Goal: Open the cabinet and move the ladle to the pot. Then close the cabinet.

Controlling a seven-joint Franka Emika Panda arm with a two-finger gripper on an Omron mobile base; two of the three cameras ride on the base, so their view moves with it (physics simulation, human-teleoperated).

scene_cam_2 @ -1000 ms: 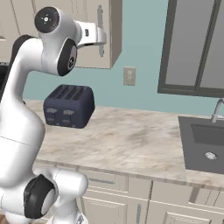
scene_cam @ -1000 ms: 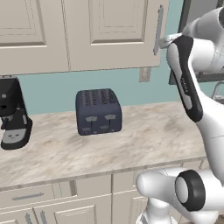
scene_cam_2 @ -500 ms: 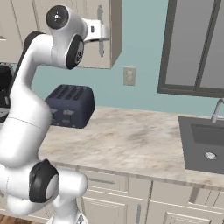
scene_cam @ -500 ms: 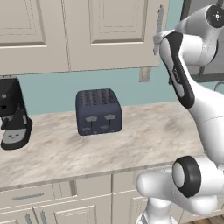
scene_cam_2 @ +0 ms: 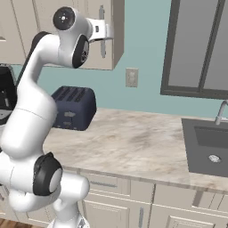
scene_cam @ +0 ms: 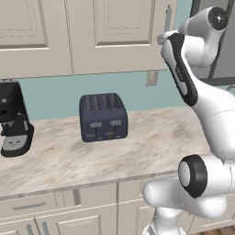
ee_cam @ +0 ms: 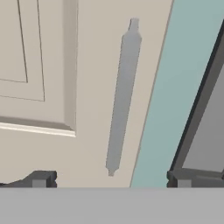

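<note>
The cabinet [scene_cam: 114,32] is a beige upper wall unit, and its raised-panel door [ee_cam: 48,65] is shut. A long silver bar handle [ee_cam: 122,92] runs down the door's right edge, also seen at the handle [scene_cam_2: 103,48]. My gripper [ee_cam: 111,180] is open and points straight at the lower end of the handle, with one fingertip [ee_cam: 41,179] on each side and a gap between them and the bar. From the base, the gripper [scene_cam_2: 108,32] is held up against the door's edge, beside the handle [scene_cam: 168,18]. The ladle is hidden and the pot is out of view.
A dark blue toaster [scene_cam: 103,117] stands on the marble counter [scene_cam_2: 133,142] under the cabinet. A black coffee machine [scene_cam: 13,119] sits at the left. A sink [scene_cam_2: 209,147] lies at the right, below a dark-framed window [scene_cam_2: 200,44]. An outlet [scene_cam_2: 131,77] is on the teal wall.
The arm has swung up and leftward toward the cabinet door, bringing the hand closer to the handle. The gripper has stayed open and the door has not moved.
</note>
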